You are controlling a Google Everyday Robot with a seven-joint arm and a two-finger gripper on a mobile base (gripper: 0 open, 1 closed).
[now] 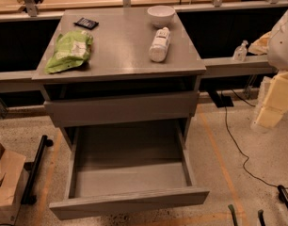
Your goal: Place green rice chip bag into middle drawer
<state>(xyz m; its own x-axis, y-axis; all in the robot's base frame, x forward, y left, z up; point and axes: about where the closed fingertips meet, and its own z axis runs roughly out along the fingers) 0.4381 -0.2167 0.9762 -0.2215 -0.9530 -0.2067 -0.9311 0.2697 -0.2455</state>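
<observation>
Green and crinkled, the rice chip bag (68, 51) lies flat on the left side of the cabinet top (120, 55), its whitish patch facing up and one end near the front-left edge. Nothing touches it. A white bottle (159, 44) lies on its side well to the right of it, a white bowl (161, 15) stands behind the bottle, and a small black object (86, 23) sits just behind the bag.

Below, the middle drawer (130, 175) is pulled far out toward the camera, showing a bare grey bottom with nothing in it. The drawer front above it (120, 108) sits only slightly forward and does not cover the opening.

The gripper (268, 112) hangs at the far right of the view, beside the cabinet and higher than the cabinet top, well apart from the bag and holding nothing that can be seen. Its fingers are apart.

By my reading, the task is barely begun. The drawer is ready, so that part needs no work. Everything else is left: reaching across to the left of the top, taking hold of the bag, lifting it clear of the front edge, bringing it down over the open drawer and letting it go inside.
</observation>
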